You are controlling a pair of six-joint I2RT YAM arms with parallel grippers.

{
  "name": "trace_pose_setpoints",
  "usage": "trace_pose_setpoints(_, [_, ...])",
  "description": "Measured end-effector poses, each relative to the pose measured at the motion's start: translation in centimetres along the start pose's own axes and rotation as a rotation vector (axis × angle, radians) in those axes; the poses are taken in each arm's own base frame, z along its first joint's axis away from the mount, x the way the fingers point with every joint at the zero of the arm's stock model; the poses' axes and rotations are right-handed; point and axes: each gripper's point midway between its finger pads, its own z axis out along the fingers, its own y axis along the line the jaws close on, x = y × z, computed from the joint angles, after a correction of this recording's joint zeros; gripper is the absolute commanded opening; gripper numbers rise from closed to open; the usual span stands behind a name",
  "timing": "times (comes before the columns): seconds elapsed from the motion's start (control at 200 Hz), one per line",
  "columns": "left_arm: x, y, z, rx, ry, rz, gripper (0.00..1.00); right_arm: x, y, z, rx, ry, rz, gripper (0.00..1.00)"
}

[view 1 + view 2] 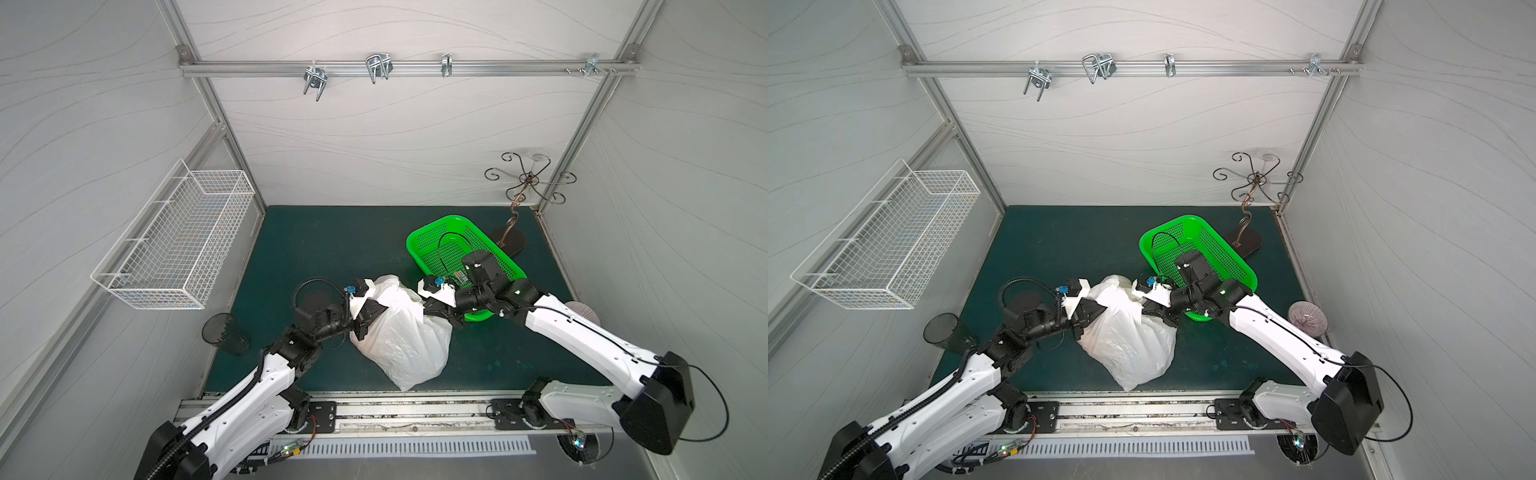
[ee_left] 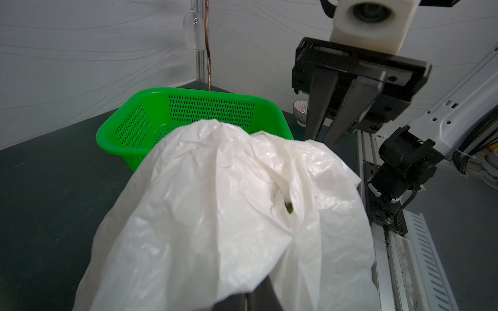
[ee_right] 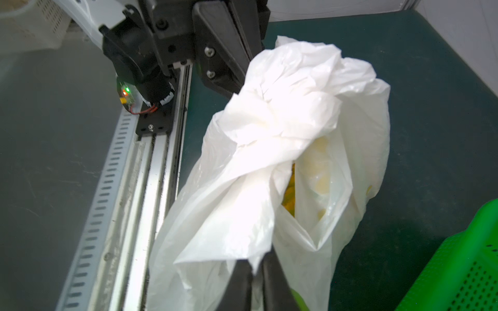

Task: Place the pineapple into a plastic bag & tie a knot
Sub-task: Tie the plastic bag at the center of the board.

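Left gripper (image 1: 376,315) is clamped on the plastic bag (image 1: 405,345), which sits mid-mat toward the near edge. The knot (image 3: 272,126) bunches loosely on top. Right gripper (image 1: 430,314) pinches the bag's right side, with the green tray (image 1: 432,232) far-right behind it.

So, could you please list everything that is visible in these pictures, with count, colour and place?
plastic bag: one, white, on the mat between the grippers
knot: one, white, at the bag's top
tray: one, green, on the mat, partly under the right arm
wire basket: one, white, on the left wall
cup: one, dark, beside the mat's left edge
metal stand: one, brown, far right corner
glass: one, clear, hanging on the stand
hooks: four, silver, on the back rail
bowl: one, striped, right edge
mat: one, dark green, the floor
left gripper: black, shut on the bag
right gripper: black, shut on the bag
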Motion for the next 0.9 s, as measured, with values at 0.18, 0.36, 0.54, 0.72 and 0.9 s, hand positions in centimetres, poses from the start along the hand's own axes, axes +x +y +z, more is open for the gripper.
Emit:
trace_pose_setpoints(0.18, [0.3,-0.3,-0.5,-0.001,0.020,-0.014,0.00,0.4,-0.9,-0.2,0.040,0.019,0.013,0.00])
trace_pose_setpoints(0.36, [-0.2,-1.3,-2.1,-0.005,0.066,-0.030,0.00,0.0,-2.2,-1.6,0.126,0.005,0.027,0.00])
trace_pose_setpoints(0.54, [0.0,-2.3,-3.4,0.001,0.144,-0.072,0.00,-0.6,-2.5,-2.1,0.161,-0.013,0.053,0.00])
trace_pose_setpoints(0.72, [0.4,-2.4,-4.2,-0.022,0.235,-0.138,0.00,-0.7,-2.7,-2.5,0.206,-0.007,0.069,0.00])
trace_pose_setpoints(0.9, [-1.1,-2.1,-5.4,-0.096,0.284,-0.185,0.00,-0.8,-2.9,-3.5,0.278,-0.002,0.084,0.00])
